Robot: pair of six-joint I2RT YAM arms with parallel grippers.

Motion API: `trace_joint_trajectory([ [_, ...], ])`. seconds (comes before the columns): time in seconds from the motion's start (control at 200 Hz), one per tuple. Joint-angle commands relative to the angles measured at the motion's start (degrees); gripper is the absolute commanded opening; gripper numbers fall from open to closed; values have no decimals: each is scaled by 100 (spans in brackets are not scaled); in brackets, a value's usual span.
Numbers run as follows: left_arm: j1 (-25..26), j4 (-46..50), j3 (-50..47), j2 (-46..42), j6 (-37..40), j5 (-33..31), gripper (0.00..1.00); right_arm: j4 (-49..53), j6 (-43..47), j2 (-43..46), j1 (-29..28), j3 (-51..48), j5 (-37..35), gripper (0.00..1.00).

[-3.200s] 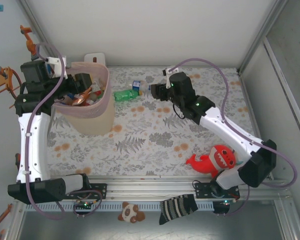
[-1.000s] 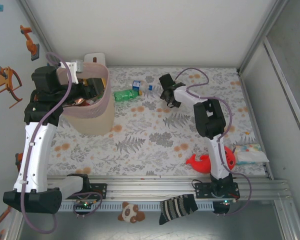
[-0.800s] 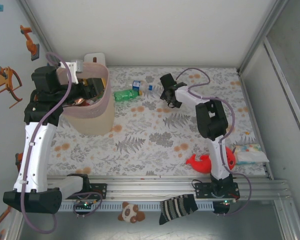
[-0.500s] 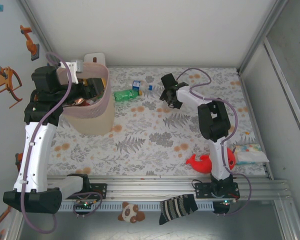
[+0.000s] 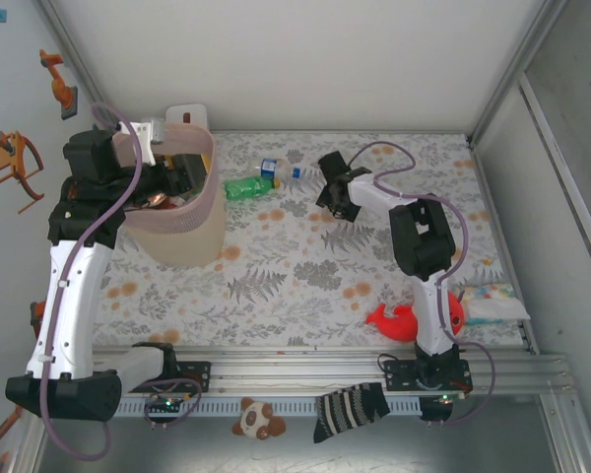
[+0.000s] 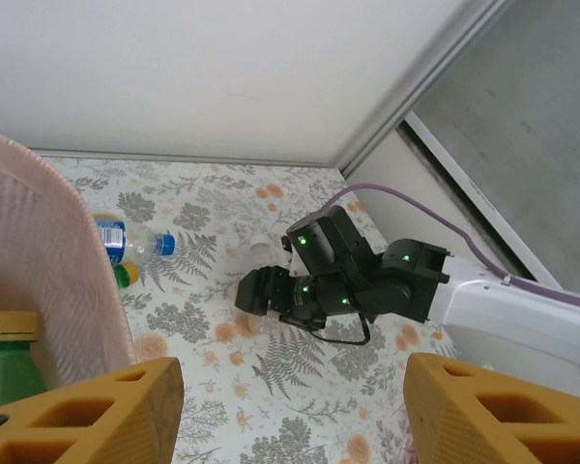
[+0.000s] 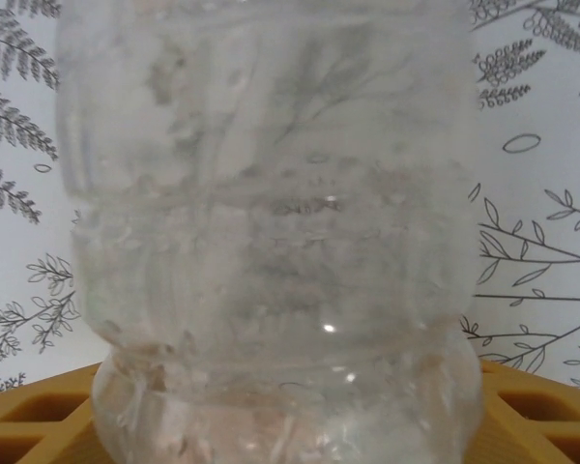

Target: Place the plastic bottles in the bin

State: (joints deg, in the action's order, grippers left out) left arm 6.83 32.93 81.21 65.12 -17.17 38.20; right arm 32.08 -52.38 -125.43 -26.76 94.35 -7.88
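since the earliest view the right arm (image 5: 424, 236) has folded in on itself, elbow pulled back toward its base, and its gripper has slid a little to the right and nearer; the left arm (image 5: 64, 286) has shifted at the bin. on the flowered table (image 5: 276, 286) the pale-pink bin (image 5: 182, 232) stands at the far left, with mixed rubbish already inside it, but the job looks far from done. the left gripper (image 6: 290, 362) hangs at the bin's rim, fingers spread wide with nothing between them. a red plush toy (image 5: 424, 315) lies near the right arm's base and is no part of the task. three bottles are left on the table, as far as can be seen: a green bottle (image 5: 246, 186) just right of the bin, a blue-labelled bottle (image 5: 273, 169) touching or nearly touching its cap end, and a clear bottle (image 7: 271, 222) lying between the fingers of the right gripper (image 5: 333, 197). whether those fingers are already pinching it or only flanking it, i cannot tell. that bottle seems to be the one in hand; carrying it to the bin comes next.
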Motion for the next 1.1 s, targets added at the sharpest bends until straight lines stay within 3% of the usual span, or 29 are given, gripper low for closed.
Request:
trace_joint_trajectory([
  [0.0,38,-120,85,-14,-10,83,62,-43,-19,378,-14,-99,6,67],
  [0.486,99,-239,33,-53,-118,81,61,-499,418,1298,-22,-856,29,57],
  [0.746,195,-657,-94,-63,-265,112,61,-1363,1857,2445,-42,-1595,1414,56],
  [1.097,414,-1368,-204,-35,-475,348,62,-2846,3136,4017,-113,-2475,3535,52],
])
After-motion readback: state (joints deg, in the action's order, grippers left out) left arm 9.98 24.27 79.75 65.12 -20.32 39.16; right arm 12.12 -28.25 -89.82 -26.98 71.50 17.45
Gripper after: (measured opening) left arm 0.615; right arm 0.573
